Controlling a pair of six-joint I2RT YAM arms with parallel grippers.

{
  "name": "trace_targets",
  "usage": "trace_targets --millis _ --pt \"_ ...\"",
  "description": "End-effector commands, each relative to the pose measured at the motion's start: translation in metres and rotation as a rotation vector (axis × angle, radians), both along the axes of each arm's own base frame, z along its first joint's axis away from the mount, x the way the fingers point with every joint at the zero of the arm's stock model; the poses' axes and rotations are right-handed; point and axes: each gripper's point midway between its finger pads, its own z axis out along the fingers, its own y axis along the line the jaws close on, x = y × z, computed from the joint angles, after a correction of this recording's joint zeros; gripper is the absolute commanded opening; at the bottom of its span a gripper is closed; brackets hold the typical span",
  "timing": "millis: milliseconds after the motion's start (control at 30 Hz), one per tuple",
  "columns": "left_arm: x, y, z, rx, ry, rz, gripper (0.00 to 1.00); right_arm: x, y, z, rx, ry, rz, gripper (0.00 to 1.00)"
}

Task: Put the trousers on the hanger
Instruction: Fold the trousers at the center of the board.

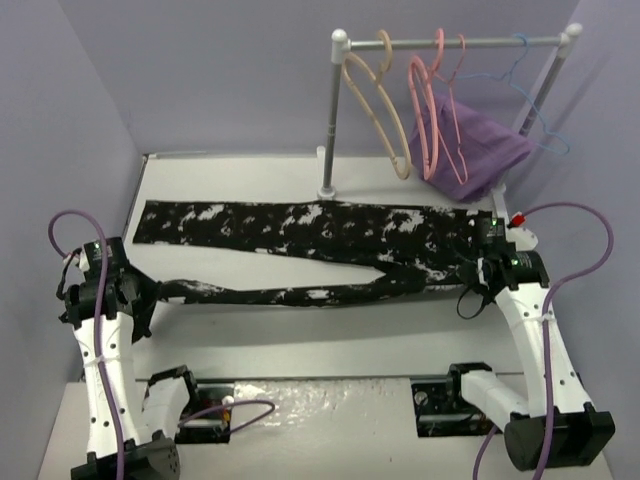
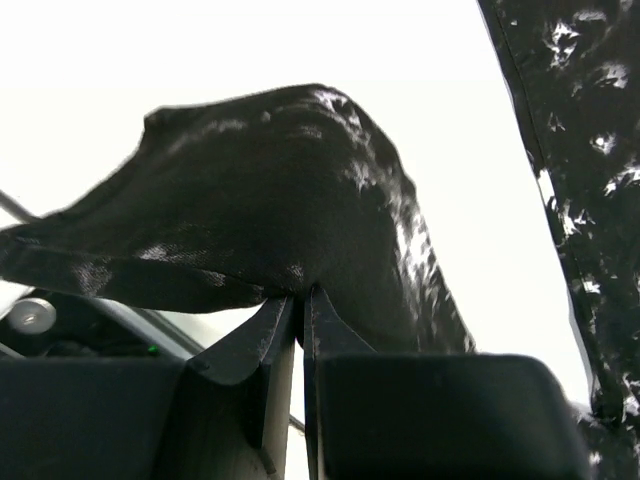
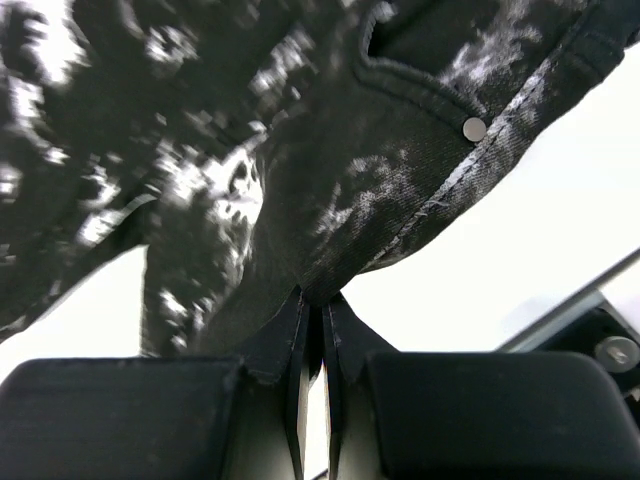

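Along the far right of the table (image 1: 300, 340) stands a grey rail (image 1: 470, 42) on white-capped posts. From left to right it carries the hanger (image 1: 397, 157), a thick pink hanger (image 1: 424, 130), a thin pink wire hanger (image 1: 460, 70) and a blue wire hanger (image 1: 535, 112). A purple cloth (image 1: 480, 150) is draped behind the pink ones. The rail's left post comes down just beyond the far edge of the trousers (image 1: 300, 225). They lie stretched across the tabletop, well apart from the hanger. One leg runs straight to the far left and the other angles nearer, towards the left arm.

The left gripper (image 1: 150, 293) sits at the end of that nearer leg. Its wrist view shows what the overhead one cannot: the left gripper (image 2: 302, 295) has its jaws pinched together on a raised hump of dark fabric. The right gripper (image 1: 476, 274) is at the waist end on the right. Its wrist view shows the right gripper (image 3: 322, 300) clamped tight on the cloth's edge, below a pocket opening with a small metal rivet (image 3: 475, 128), too small to see from above. Purple cables (image 1: 65, 225) loop off both arms.
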Motion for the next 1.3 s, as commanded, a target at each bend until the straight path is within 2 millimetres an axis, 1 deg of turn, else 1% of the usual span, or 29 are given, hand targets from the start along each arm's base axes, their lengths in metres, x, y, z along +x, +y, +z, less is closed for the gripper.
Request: trace_targets --millis 0,67,100,133,167,267,333,433,533,600,767,867,900,933,1000,1067,1100,1133,1200,1267 --pt "-0.033 0.070 0.051 0.401 0.030 0.191 0.00 -0.036 -0.063 0.041 -0.317 0.034 -0.114 0.00" --pt "-0.041 0.076 0.064 0.461 0.032 0.209 0.00 -0.044 -0.065 0.045 -0.332 0.036 -0.109 0.00" --pt "-0.041 0.078 0.068 0.476 0.025 0.206 0.00 -0.046 -0.066 0.045 -0.342 0.048 -0.103 0.00" --pt "-0.038 0.079 0.074 0.491 0.013 0.205 0.00 -0.047 -0.068 0.044 -0.355 0.064 -0.093 0.00" --pt "-0.035 0.080 0.076 0.498 0.020 0.192 0.00 -0.046 -0.068 0.044 -0.361 0.074 -0.084 0.00" --pt "-0.019 0.083 0.089 0.520 -0.014 0.165 0.00 -0.036 -0.071 0.052 -0.385 0.079 -0.077 0.00" --pt "0.000 0.083 0.088 0.507 -0.012 0.130 0.00 -0.024 -0.071 0.055 -0.391 0.077 -0.058 0.00" --pt "0.029 0.083 0.082 0.473 -0.006 0.089 0.00 0.000 -0.069 0.053 -0.392 0.097 -0.026 0.00" --pt "0.052 0.087 0.076 0.460 0.005 0.067 0.00 0.022 -0.070 0.054 -0.402 0.090 -0.021 0.00" --pt "0.063 0.091 0.070 0.463 0.027 0.065 0.00 0.038 -0.070 0.053 -0.408 0.092 -0.019 0.00" --pt "0.102 0.094 0.055 0.423 0.049 0.023 0.00 0.075 -0.074 0.066 -0.428 0.031 -0.043 0.00" --pt "0.116 0.091 0.058 0.398 0.019 0.010 0.00 0.095 -0.073 0.077 -0.418 -0.016 -0.039 0.00" --pt "0.117 0.092 0.060 0.397 0.016 0.012 0.00 0.098 -0.072 0.076 -0.415 -0.013 -0.035 0.00" --pt "0.115 0.091 0.065 0.396 0.010 0.019 0.00 0.100 -0.072 0.081 -0.416 -0.027 -0.037 0.00" --pt "0.106 0.093 0.074 0.411 0.005 0.042 0.00 0.098 -0.075 0.101 -0.428 -0.080 -0.052 0.00" --pt "0.094 0.095 0.089 0.439 -0.024 0.076 0.00 0.090 -0.078 0.118 -0.442 -0.126 -0.070 0.00" --pt "0.086 0.095 0.102 0.456 -0.058 0.097 0.00 0.086 -0.079 0.128 -0.452 -0.146 -0.070 0.00" --pt "0.081 0.097 0.110 0.473 -0.073 0.117 0.00 0.080 -0.080 0.142 -0.458 -0.186 -0.077 0.00" --pt "0.065 0.096 0.126 0.492 -0.110 0.149 0.00 0.066 -0.089 0.157 -0.478 -0.211 -0.103 0.00" --pt "0.055 0.096 0.135 0.507 -0.121 0.167 0.00 0.052 -0.094 0.167 -0.487 -0.234 -0.126 0.00"
